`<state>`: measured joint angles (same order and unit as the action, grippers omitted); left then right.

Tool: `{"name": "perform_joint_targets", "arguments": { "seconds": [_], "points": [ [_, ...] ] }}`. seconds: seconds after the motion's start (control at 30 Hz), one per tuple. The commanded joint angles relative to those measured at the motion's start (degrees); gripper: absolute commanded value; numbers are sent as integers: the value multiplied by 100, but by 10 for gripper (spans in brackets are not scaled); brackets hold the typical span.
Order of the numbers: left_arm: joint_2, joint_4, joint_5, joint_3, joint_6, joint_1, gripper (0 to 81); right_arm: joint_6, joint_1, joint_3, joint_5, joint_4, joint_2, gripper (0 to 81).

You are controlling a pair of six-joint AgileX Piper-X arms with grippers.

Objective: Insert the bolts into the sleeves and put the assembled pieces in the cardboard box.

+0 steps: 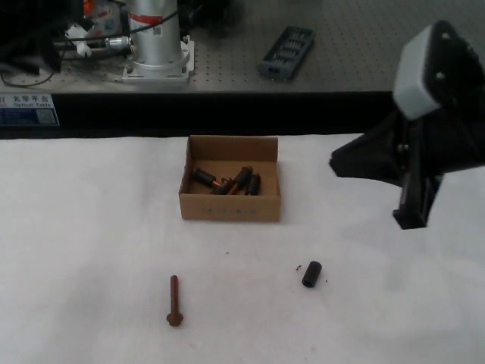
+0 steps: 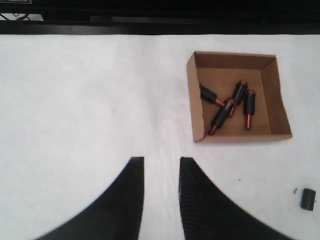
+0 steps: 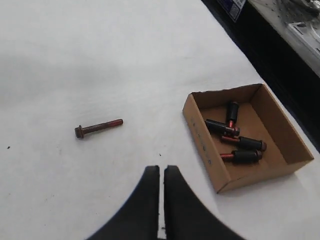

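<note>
Far left on the white bench top [image 1: 83,243] lies one bolt [image 1: 174,301]. It is reddish brown, with a long thin stem and a wider head at the near end. It looks like metal, so it is likely hard, smooth and a bit heavy for how small it is. It may roll or slip. A good place to hold it is across the stem, close to the head, so that the far end stays free to go into the sleeve.

Next comes the cardboard box [image 1: 230,206], farther back and in the middle. Four assembled pieces [image 1: 227,182] lie inside it. The box looks light, and a bump could push it along.

To the right of the bolt, and well apart from it, lies one black sleeve [image 1: 311,274]. It is a short tube on its side. It looks stiff and light, and it could roll away. Holding it around the middle would keep both ends open.

The left gripper [image 2: 161,162] hangs over the bare bench top with a gap between its fingers and nothing in them. The right gripper [image 3: 161,170] is up at the right, its fingers almost touching and holding nothing.
</note>
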<state>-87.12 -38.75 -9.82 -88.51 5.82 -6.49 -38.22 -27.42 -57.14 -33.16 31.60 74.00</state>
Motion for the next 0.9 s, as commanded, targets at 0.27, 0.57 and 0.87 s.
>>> {"name": "perform_joint_targets", "arguments": {
  "seconds": [0.27, 0.57, 0.87],
  "points": [
    [2249, 1702, 52, 3463, 227, -6, 182, -1266, -593, -674, 691, -26, 1274, 36],
    [3931, 1701, 360, 5053, -42, -6, 182, -1462, -1322, -1606, 1430, 66, 2651, 36],
    [5252, 1268, 622, 5712, -259, -6, 182, -537, -1937, -2558, 2134, 233, 3676, 36]
  ]
}}
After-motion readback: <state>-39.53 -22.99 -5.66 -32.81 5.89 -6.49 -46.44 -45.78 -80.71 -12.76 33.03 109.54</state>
